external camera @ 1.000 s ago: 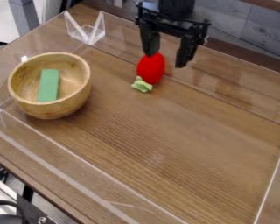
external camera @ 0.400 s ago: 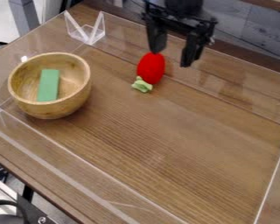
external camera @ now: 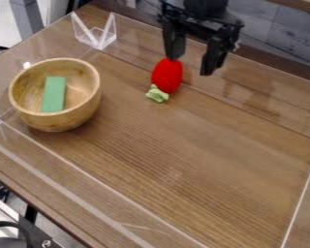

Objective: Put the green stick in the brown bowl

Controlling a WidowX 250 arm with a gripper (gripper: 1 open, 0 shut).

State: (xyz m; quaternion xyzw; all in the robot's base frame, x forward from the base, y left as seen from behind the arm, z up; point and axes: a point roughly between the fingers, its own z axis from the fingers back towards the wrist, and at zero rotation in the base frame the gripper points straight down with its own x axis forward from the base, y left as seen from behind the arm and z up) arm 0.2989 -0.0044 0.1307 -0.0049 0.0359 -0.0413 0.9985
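Note:
The green stick (external camera: 54, 94) lies flat inside the brown bowl (external camera: 54, 117), which stands at the left of the wooden table. My gripper (external camera: 194, 60) hangs at the back of the table, pointing down, open with nothing between its black fingers. It is far to the right of the bowl, just above and right of a red strawberry toy (external camera: 167, 75).
The red strawberry toy lies on its side with green leaves (external camera: 157, 94) toward the front. Clear acrylic walls (external camera: 94, 34) ring the table, with a low front edge (external camera: 67, 194). The wooden tabletop (external camera: 184, 155) spreads toward the front and right.
The gripper has drifted slightly right and up, away from the strawberry toy; it stays open. The stick and the bowl have not moved.

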